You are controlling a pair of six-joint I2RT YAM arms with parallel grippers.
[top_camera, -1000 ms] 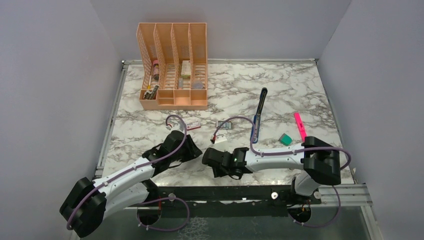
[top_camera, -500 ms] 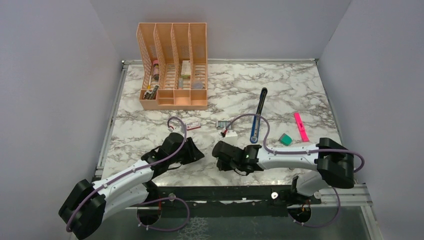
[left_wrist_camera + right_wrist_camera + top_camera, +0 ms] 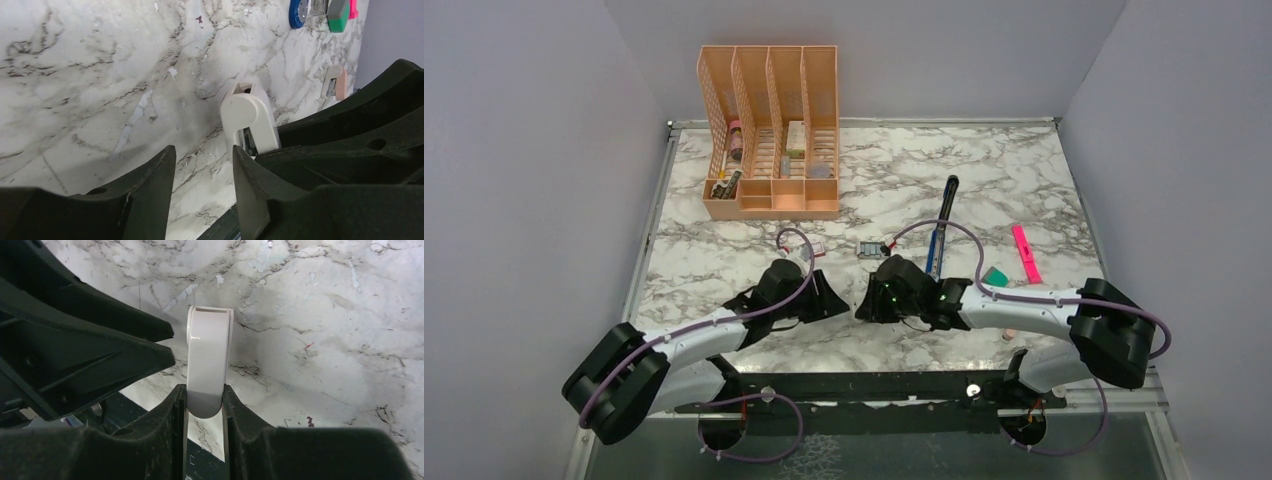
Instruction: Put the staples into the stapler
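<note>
Clamping white bar (image 3: 209,360), maybe plastic: right gripper (image 3: 205,395); left gripper (image 3: 203,156) half-open nearby.

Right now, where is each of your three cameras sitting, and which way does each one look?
Top external: fixed above and behind, looking down on the marble table; left arm and right arm show, bases nearest.
Left wrist: on the left arm, facing across the table toward the right arm; its open left gripper shows at the bottom.
Right wrist: on the right arm, facing the left arm; its right gripper shows, shut on a white piece.
Shared: both wrist views show the white piece and the opposite gripper.
</note>
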